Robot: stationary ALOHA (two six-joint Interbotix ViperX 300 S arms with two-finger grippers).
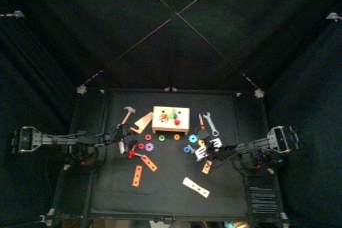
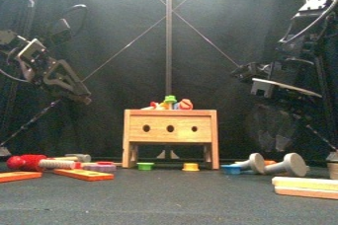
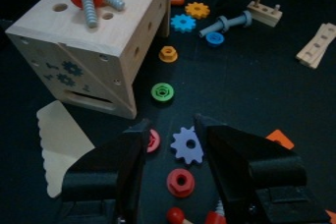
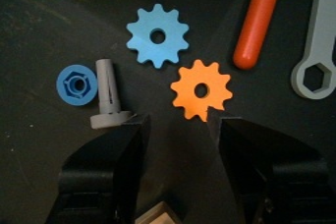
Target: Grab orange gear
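Right claw released, poised above the orange gear, which lies flat on the desk right of its centre. Risk: closing jaws may snag the adjacent blue gear or grey bolt. Left claw released.

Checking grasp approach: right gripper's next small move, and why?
Probably lower the right gripper straight onto the orange gear: its jaws stand open, the gear lies flat just ahead between them, not yet touched. The blue gear and grey bolt sit close, so keep centred.
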